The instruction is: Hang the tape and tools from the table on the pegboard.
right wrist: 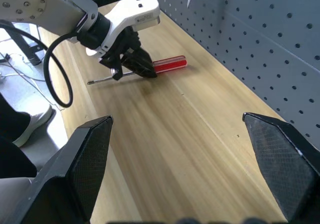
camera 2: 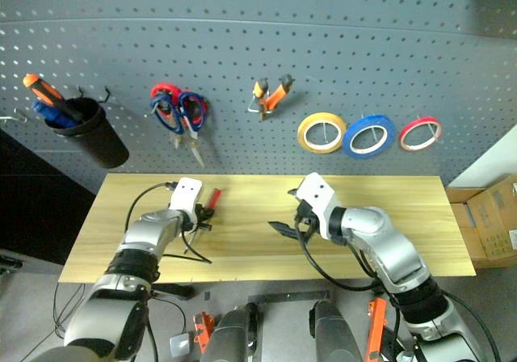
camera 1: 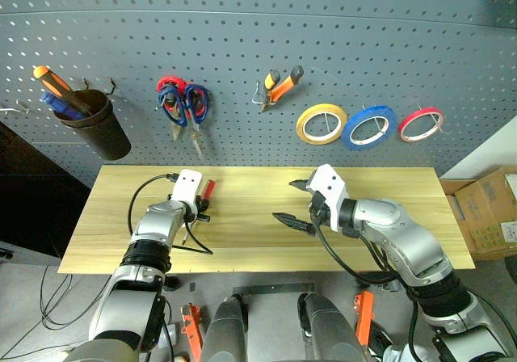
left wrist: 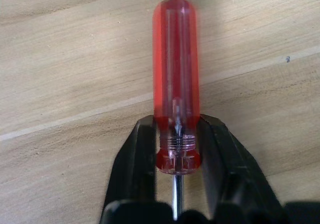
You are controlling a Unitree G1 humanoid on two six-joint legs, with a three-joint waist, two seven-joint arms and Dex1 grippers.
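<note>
Fingers of the left gripper are closed on the collar of a red-handled screwdriver lying flat on the table, shaft between them. Right gripper hovers spread wide, empty, mid-table. Blue tape, pliers and red- and blue-handled scissors already hang on the pegboard, beside the yellow roll and red roll. Judgement: lift straight up, keep the handle level, and confirm the grip before travelling; a hold this near the collar may let it pivot.
</note>
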